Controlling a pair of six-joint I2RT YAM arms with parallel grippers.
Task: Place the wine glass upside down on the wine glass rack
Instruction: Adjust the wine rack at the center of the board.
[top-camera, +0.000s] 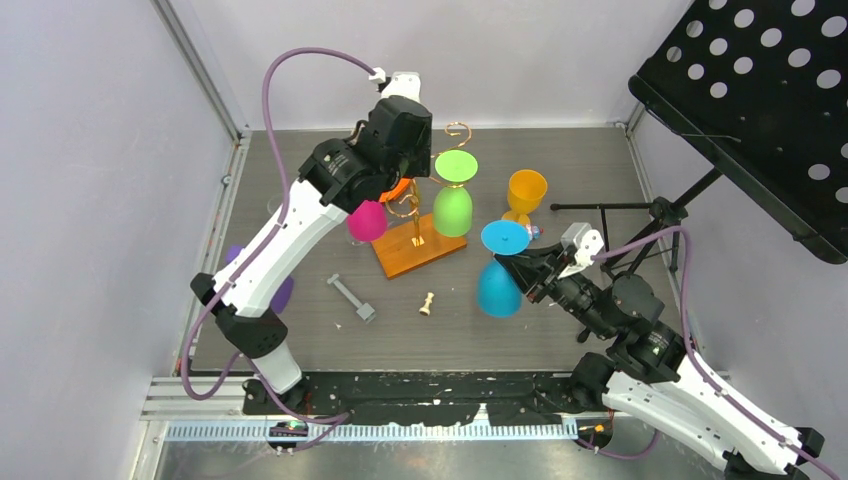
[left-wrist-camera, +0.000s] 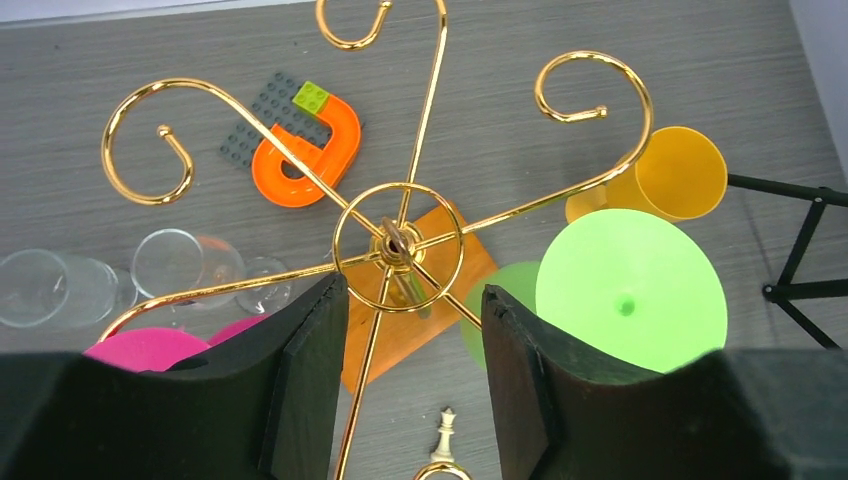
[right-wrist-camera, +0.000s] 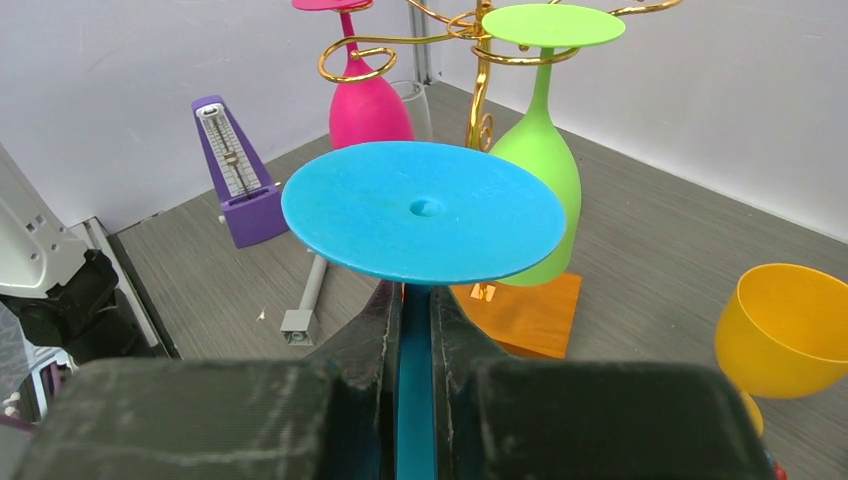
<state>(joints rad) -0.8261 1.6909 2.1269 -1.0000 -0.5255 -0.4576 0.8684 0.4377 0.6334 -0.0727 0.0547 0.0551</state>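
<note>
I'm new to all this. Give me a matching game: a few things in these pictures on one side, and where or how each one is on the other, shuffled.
1 blue glass
2 green glass
3 yellow glass
4 left gripper

A open, above the rack
B upright on the table
C hanging upside down on the rack
D held by its stem in the right gripper

Pairs: 1-D, 2-C, 3-B, 4-A
</note>
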